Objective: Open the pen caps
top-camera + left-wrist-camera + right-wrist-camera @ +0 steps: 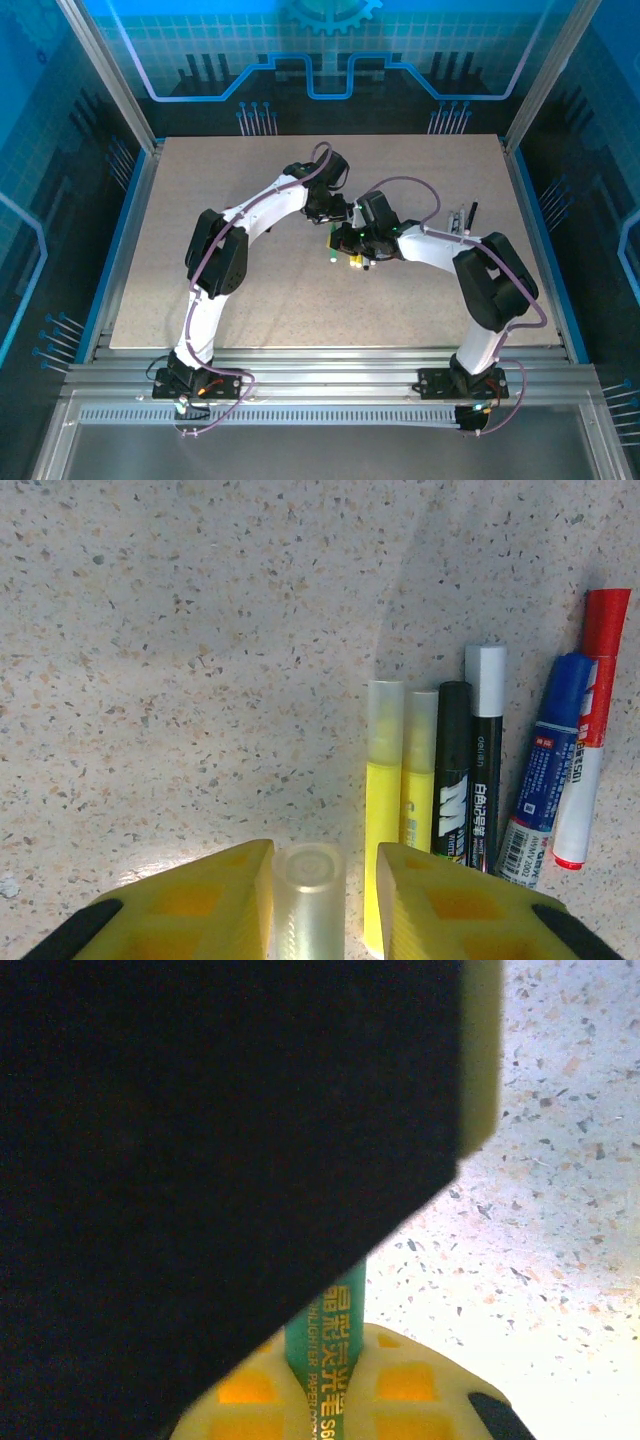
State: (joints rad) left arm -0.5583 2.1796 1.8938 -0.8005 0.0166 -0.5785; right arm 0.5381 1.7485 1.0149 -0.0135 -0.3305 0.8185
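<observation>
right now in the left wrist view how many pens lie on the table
6, side by side, left to right: two yellow highlighters, a black marker, a white-capped black pen, a blue marker, a red marker. Others may be hidden behind the pincer.

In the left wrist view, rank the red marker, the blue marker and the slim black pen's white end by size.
1. Red marker, longest.
2. Blue marker.
3. White end, smallest.
All lie side by side on the table, so nearness hardly skews this.
</observation>
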